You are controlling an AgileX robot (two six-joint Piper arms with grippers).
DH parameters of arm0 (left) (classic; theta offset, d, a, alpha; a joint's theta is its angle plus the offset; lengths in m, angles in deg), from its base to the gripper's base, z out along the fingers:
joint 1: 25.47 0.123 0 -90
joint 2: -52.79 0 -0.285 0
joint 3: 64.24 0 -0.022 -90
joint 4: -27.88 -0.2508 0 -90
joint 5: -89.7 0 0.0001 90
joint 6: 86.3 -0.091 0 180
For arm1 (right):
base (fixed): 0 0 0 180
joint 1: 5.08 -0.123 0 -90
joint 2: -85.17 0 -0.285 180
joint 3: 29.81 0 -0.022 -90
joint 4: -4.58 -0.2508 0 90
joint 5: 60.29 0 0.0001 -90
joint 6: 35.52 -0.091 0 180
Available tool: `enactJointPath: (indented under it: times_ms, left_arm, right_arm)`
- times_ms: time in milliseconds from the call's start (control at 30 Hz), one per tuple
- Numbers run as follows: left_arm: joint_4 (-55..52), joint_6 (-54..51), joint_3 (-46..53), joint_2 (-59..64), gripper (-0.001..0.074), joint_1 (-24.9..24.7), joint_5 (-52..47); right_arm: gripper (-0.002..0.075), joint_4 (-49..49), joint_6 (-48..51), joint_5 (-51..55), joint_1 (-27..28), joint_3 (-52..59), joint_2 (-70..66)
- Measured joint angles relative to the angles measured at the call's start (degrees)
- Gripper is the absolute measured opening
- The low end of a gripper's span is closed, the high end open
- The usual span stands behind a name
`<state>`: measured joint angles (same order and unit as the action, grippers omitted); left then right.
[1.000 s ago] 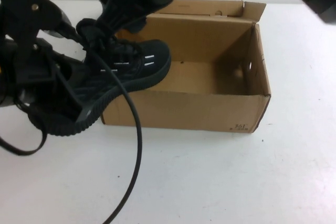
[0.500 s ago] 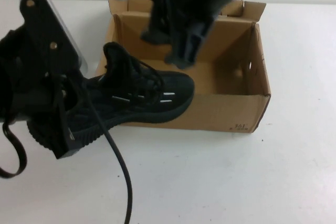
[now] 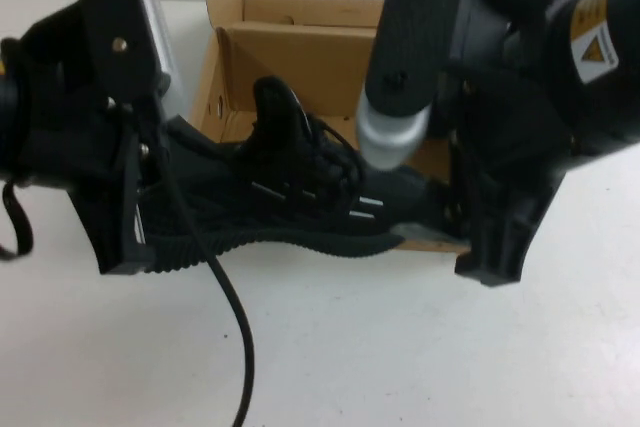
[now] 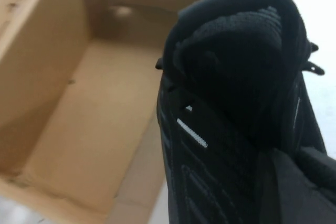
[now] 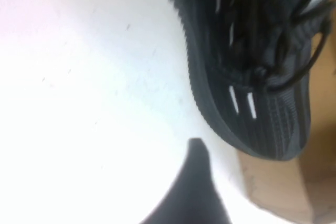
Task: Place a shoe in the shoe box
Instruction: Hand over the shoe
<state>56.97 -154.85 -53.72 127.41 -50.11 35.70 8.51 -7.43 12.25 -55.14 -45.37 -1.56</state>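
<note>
The black sneaker [image 3: 300,209] with short white dashes lies level across the front wall of the brown cardboard shoe box [image 3: 300,47], toe pointing right. My left gripper [image 3: 125,237] is shut on its heel at the left, outside the box. In the left wrist view the heel [image 4: 236,77] hangs beside the open box [image 4: 42,51]. My right gripper [image 3: 490,257] hangs in front of the box's right front corner, just past the toe, holding nothing. The right wrist view shows the toe [image 5: 252,77] over the box corner [image 5: 283,192].
My right arm [image 3: 520,77] covers the right half of the box. A black cable [image 3: 235,327] droops from the left arm over the white table [image 3: 400,347] in front.
The left gripper has carried the shoe rightward and levelled it over the box's front wall. The right arm has swung from above the box down to its right front.
</note>
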Motion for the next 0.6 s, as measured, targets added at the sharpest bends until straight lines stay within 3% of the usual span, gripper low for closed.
enactJointPath:
  times_ms: [200,600]
  left_arm:
    - [10.6,-7.3,-3.6,3.5,0.0019,6.5,-8.9]
    - [12.1,-12.7,-4.0,0.8,0.0018,7.0,-14.6]
  right_arm:
    - [0.0561,-1.0,1.8,-4.0,0.0,2.9,0.1]
    - [0.0577,-7.2,8.0,-13.3,0.2,3.0,-1.9]
